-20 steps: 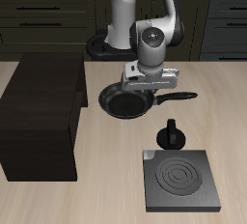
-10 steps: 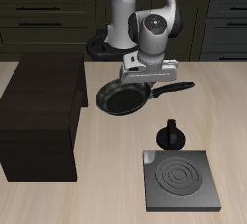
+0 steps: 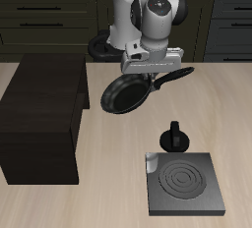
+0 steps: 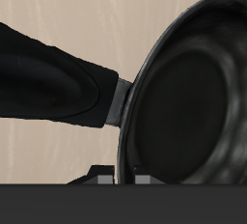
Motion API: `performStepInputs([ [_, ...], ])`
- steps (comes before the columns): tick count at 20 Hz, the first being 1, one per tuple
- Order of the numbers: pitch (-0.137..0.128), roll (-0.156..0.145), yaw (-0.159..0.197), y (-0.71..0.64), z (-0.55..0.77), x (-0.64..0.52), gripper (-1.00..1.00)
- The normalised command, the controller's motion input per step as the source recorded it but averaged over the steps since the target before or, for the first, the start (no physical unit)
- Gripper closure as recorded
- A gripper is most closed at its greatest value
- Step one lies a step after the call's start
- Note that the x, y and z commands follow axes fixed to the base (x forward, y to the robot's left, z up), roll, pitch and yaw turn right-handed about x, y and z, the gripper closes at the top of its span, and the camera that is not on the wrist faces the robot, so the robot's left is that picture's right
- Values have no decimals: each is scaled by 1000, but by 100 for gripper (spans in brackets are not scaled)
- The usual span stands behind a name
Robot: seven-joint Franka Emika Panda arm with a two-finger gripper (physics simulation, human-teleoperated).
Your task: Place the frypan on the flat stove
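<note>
Hand point(image 3: 150, 69): clamped on frypan point(image 3: 126, 93) near the handle's root.
Frypan: held clear above the surface point(image 3: 108, 193), tilted, bowl hanging lower than handle.
Flat stove point(image 3: 184, 184): nearer the front edge, well apart.

frypan point(image 3: 126, 93) aloft beside wooden box point(image 3: 41, 119), flat stove point(image 3: 185, 184) nr front edge

A large dark wooden box point(image 3: 41, 119) stands on a pale wood-grain table point(image 3: 108, 188). A small black object point(image 3: 173, 137), the flat stove's knob, sits upright farther along the table. Dark kitchen cabinets with bar handles point(image 3: 44, 14) line the back.
</note>
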Motion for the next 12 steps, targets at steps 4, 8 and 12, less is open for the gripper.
performStepInputs([
  [4,-54,12,-1,13,408,3,100],
  [8,-31,7,-13,20,318,10,100],
  [12,-51,7,-1,75,430,11,100],
])
